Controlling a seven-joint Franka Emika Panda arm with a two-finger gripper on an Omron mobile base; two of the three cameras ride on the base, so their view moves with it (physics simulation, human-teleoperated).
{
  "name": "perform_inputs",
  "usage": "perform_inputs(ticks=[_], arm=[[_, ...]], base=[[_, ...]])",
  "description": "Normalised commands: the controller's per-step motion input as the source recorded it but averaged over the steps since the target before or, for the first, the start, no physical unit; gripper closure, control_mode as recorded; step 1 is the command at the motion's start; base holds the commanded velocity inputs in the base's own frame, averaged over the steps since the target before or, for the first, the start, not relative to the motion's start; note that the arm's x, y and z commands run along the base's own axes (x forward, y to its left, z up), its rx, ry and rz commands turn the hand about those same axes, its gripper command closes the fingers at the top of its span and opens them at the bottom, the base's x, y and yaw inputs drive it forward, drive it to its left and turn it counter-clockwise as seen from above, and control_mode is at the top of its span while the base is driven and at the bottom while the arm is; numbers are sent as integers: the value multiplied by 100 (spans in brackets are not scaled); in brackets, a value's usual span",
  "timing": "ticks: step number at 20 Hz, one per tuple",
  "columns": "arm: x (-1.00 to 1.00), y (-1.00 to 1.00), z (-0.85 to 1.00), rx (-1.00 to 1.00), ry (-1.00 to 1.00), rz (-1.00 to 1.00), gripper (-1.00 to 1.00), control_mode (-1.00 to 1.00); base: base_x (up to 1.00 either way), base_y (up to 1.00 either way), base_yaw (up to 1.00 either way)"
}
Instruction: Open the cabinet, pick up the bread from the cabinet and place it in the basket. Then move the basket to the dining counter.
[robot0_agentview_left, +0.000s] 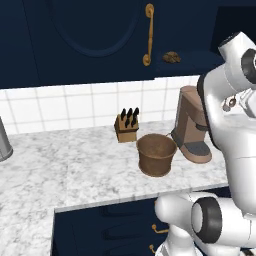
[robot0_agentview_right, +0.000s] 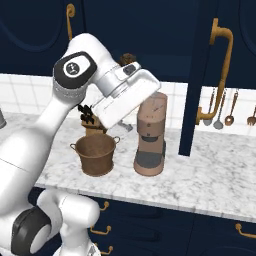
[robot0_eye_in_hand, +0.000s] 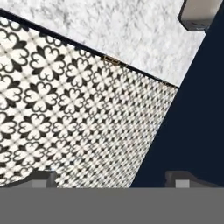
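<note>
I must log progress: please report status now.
Gripper open, empty. Cabinet door open; bread on shelf. Basket empty on worktop. Coffee machine beside basket.

- Even, flat rendered light in all views; no glare, no blown highlights.
- Marble table bright; navy cabinet very dark, its panel detail barely readable.
- Soft shadow under basket and coffee machine.
- Bread small, dim, low detail inside the dark cabinet.
- Low resolution, slightly soft edges; patterned floor shows aliasing in the hand view.
</note>
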Motion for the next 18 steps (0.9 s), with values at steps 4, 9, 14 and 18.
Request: perform_inputs(ticks=[4,9,14,18], arm=[[0,61,-77,34,0,-4,-100,-100],[46,49,-64,52,-1,-5,-100,-100],[80,57,-34,30,-40,-17,-100,-100],[47,21,7,30,-87,-16,-100,-100]], base=[[0,0,0],[0,0,0],[0,0,0],[0,0,0]])
